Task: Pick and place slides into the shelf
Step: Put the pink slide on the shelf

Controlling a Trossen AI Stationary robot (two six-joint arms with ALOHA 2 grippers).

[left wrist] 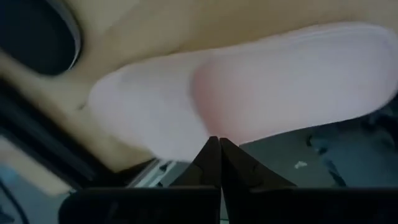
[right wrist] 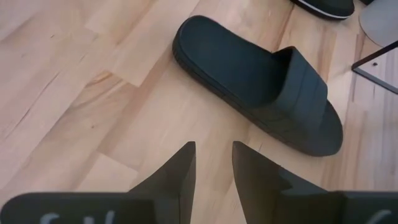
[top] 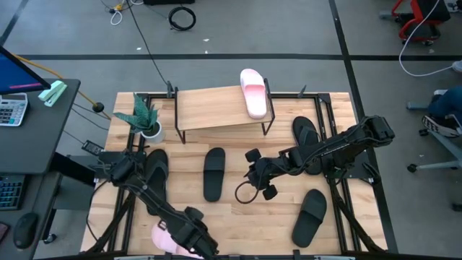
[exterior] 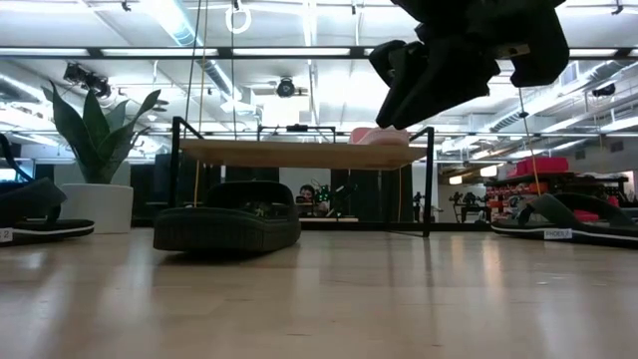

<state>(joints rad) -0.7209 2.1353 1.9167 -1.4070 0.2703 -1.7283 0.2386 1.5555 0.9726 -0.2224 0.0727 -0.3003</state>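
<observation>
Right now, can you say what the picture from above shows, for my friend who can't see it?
From above, one pink slide lies on the small wooden shelf, near its right end. On the table below, the right gripper hovers open beside a black slide, and the left gripper sits by another pink slide at the front edge. Three more black slides and a potted plant are spread around.

- One pale pink slide [top: 253, 92] lies on the shelf [top: 216, 108], at its right end.
- A black slide [top: 214, 173] lies on the table [top: 238, 224] in front of the shelf.
- The right gripper [top: 254, 175] hovers just beside that slide.
- The left gripper [top: 189, 238] sits at the near edge over a second pink slide [top: 160, 237].
- A potted plant [top: 143, 118] stands left of the shelf.
</observation>
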